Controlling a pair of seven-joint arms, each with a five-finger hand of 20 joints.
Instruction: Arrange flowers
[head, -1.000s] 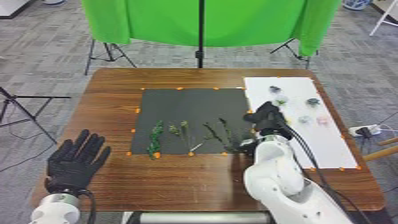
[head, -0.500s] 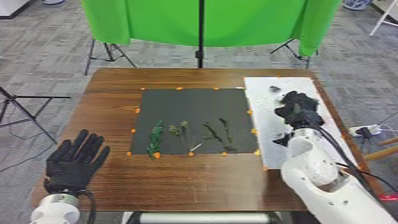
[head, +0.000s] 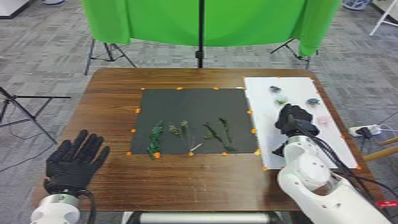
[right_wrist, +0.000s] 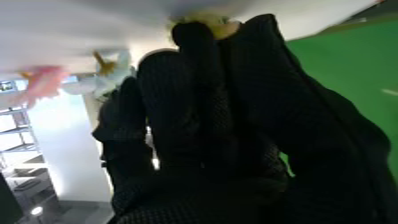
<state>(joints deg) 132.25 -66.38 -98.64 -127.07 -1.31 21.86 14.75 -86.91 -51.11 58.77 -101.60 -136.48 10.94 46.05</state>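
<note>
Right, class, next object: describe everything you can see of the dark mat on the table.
The dark mat is a plain grey-black rectangle lying flat on the brown table. Small orange marks line its edges. Thin green stems lie across its near half. The white sheet runs along its right side. The left hand and right hand are clear of it.

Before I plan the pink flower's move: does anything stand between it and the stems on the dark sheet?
Yes, the right hand, over the white sheet, between the pink flower and the stems. In the right wrist view, a pale flower is also close beside the pink one.
</note>
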